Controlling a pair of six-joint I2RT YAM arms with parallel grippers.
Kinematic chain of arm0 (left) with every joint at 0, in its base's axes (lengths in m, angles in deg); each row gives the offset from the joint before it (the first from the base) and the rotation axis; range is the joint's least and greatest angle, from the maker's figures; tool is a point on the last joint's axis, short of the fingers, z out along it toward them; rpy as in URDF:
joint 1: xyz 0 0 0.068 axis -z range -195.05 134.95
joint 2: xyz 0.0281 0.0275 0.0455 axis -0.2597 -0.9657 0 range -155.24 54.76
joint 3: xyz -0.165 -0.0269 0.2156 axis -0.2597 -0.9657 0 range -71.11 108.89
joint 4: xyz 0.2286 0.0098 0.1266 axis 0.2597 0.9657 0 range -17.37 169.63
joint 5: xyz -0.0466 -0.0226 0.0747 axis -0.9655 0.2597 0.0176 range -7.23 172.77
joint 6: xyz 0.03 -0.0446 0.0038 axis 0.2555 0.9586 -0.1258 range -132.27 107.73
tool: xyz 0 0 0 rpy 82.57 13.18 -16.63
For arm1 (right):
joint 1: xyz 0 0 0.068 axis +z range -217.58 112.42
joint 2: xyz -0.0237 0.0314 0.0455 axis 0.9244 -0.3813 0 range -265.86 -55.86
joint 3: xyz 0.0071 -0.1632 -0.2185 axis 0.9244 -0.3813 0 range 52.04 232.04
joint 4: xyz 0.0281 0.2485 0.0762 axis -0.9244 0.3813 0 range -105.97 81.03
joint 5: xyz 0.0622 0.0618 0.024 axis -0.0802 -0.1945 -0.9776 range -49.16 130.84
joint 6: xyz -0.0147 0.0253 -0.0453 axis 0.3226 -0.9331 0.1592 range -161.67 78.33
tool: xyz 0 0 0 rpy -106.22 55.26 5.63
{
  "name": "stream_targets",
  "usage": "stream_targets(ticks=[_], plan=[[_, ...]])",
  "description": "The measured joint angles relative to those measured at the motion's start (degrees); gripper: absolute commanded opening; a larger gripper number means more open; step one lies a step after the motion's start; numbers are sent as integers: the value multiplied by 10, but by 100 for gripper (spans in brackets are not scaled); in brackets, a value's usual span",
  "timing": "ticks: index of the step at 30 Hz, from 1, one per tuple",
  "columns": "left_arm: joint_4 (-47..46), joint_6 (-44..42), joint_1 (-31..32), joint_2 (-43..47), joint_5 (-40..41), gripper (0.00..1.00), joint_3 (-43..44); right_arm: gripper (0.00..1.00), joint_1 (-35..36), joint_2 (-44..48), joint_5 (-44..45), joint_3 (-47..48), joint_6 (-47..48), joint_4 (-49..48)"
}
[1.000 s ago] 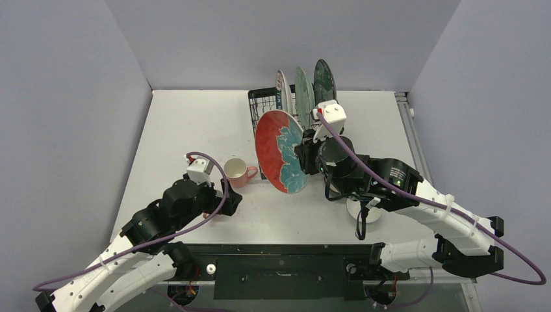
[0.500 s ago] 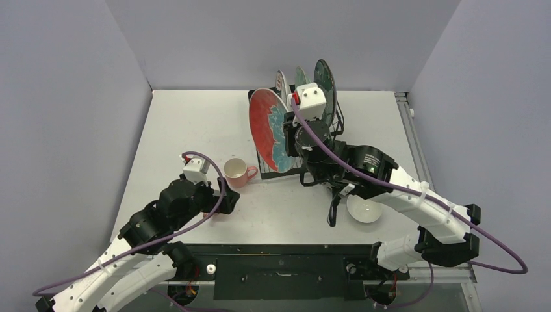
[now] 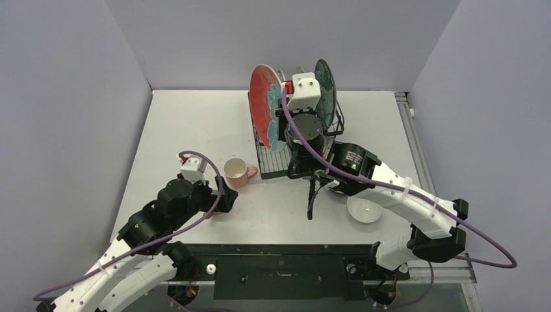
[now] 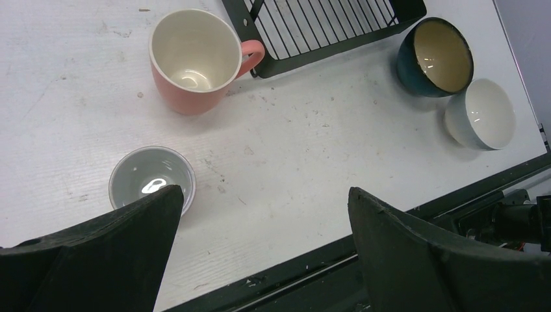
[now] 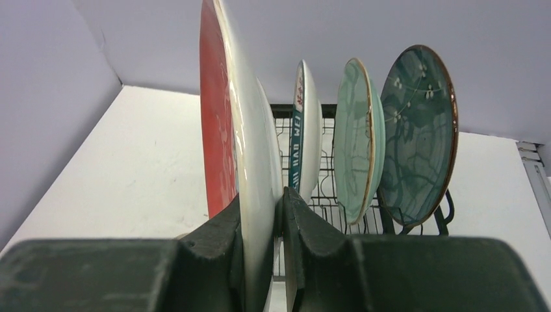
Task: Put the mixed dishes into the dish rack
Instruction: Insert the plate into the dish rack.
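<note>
My right gripper (image 5: 261,196) is shut on the lower rim of the red-orange plate (image 5: 224,117), which it holds upright on edge. In the top view the plate (image 3: 265,107) hangs above the left side of the black dish rack (image 3: 271,161). In the rack's slots (image 5: 325,198) stand a white plate (image 5: 305,130), a light green plate (image 5: 357,140) and a dark teal plate (image 5: 419,130). The pink mug (image 4: 192,58) stands on the table beside the rack's front corner. My left gripper (image 4: 263,195) hovers open near the table's front edge, short of the mug, holding nothing.
A small grey bowl (image 4: 151,179) sits partly under my left finger. A dark bowl with a cream inside (image 4: 435,57) and a small white bowl (image 4: 481,114) stand right of the rack's flat grid tray (image 4: 325,26). The black front rail (image 3: 286,260) runs along the table's near edge.
My right arm has carried the red-orange plate up and back, from in front of the rack to above its left slots. The left arm has hardly moved.
</note>
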Motion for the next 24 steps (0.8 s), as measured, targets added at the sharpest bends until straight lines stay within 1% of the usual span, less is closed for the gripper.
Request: stream_targets(ticks=[5,11,18,24], plan=[[0,0,-6,2,-2,96,0,0,0,-17,45,-2,36,-71],[0,0,-10,5,-6,96,0,0,0,-54,82,0,80,-132],[0,-1,-20,7,-11,96,0,0,-14,-119,82,24,109,-145],[-1,-3,-34,6,-21,96,-2,0,-33,-142,74,45,119,-143]])
